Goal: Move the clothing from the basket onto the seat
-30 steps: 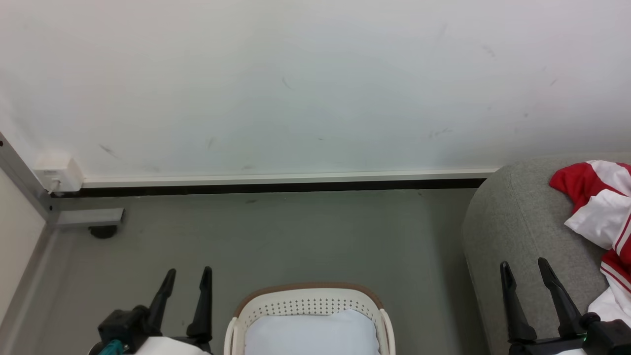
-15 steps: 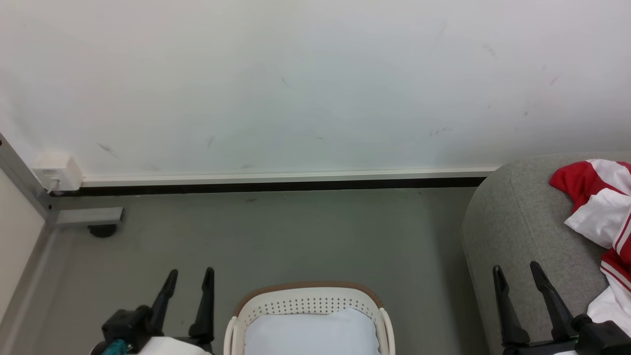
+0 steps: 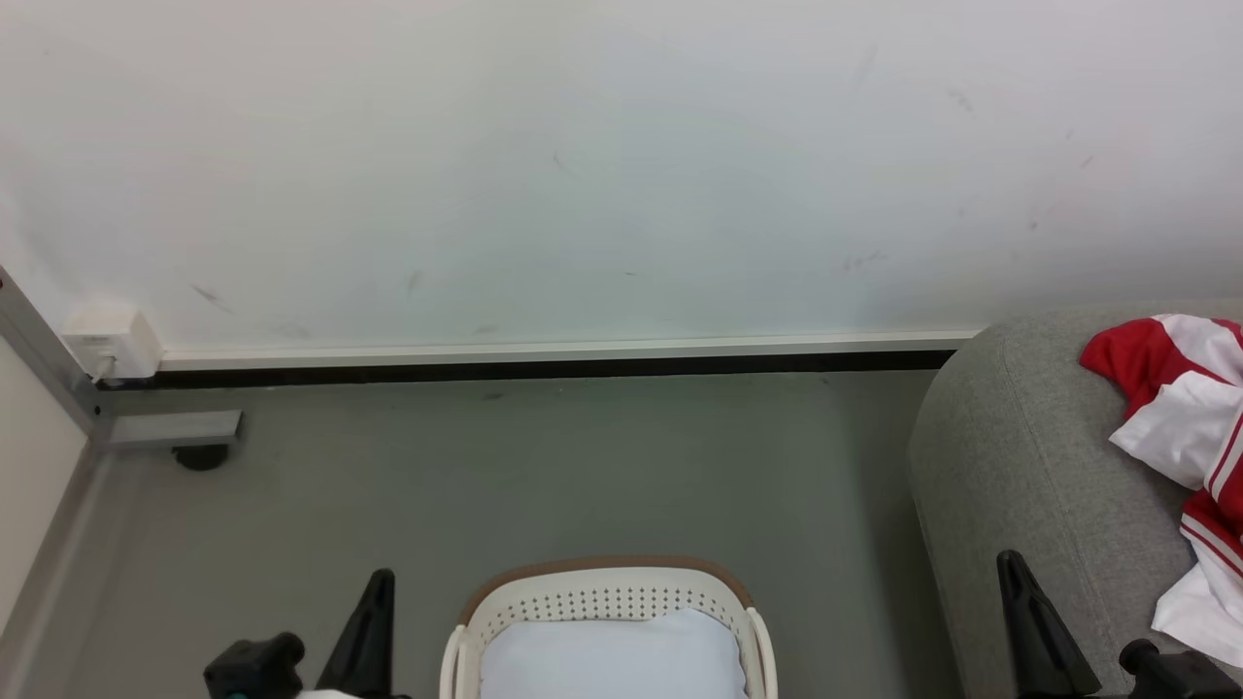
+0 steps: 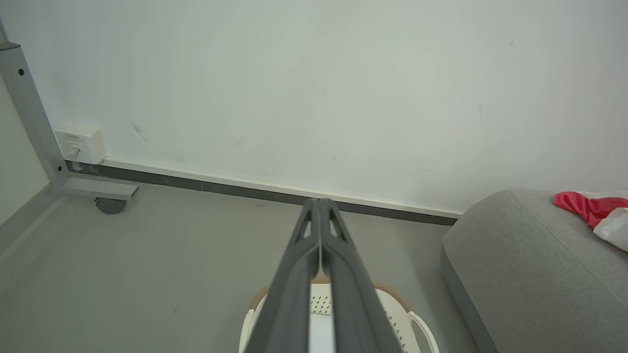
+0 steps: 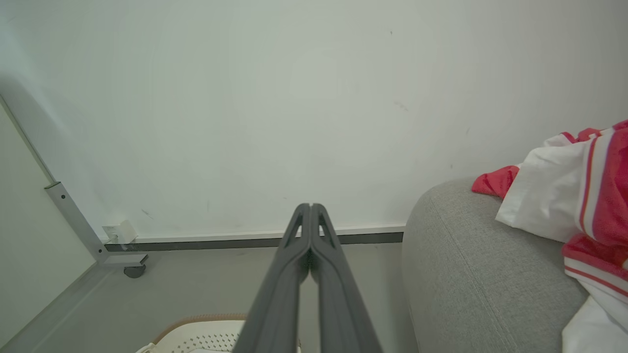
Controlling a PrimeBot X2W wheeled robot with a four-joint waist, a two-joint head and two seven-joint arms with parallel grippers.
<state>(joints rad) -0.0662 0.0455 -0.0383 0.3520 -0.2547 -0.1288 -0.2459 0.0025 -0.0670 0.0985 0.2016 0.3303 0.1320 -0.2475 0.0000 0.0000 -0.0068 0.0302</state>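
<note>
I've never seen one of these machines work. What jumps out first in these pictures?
The red and white clothing catches the eye first, heaped on the grey seat at the right. Next comes the cream basket on the floor at bottom centre, with a pale blue-white pad inside. Each wrist view shows a pair of dark jaws pressed shut, pointing at a plain white wall.

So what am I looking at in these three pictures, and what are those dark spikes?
One picture comes from a camera on the robot's head; the other two from cameras on its wrists. The dark spikes are gripper fingers. The left gripper and right gripper are both shut and hold nothing. On the floor stands a cream basket with a pale blue-white pad inside. To the right is a grey sofa, and red and white clothing lies on it.
</note>
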